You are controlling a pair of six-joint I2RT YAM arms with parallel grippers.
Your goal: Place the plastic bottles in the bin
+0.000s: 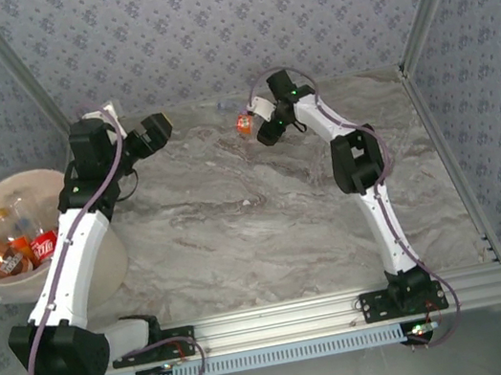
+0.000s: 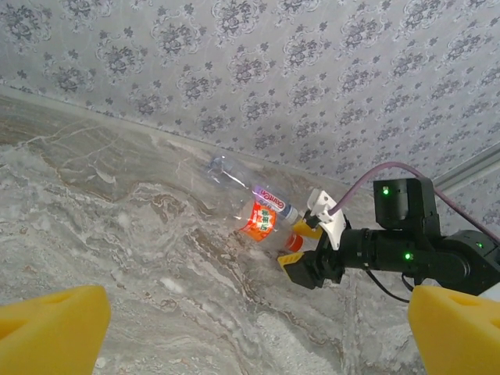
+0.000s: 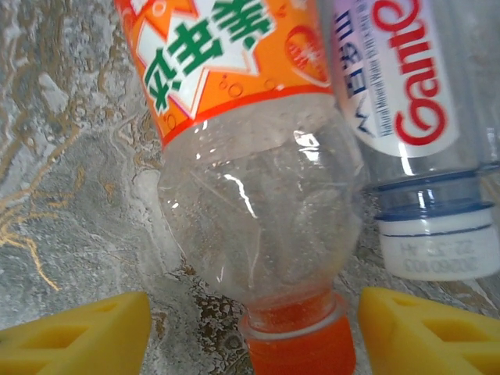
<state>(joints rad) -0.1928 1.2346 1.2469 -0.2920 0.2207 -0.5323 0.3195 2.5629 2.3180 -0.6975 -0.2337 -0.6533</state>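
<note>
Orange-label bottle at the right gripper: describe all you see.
The orange bottle is clear plastic, apparently empty, with an orange label printed green and white and an orange cap. It lies on its side on the table near the back wall, cap toward the right gripper, whose open jaws flank the neck without touching. A white-capped bottle lies right beside it.

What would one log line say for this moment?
right end effector: open, astride orange bottle | left end effector: open, over table | bin: holds bottles
</note>
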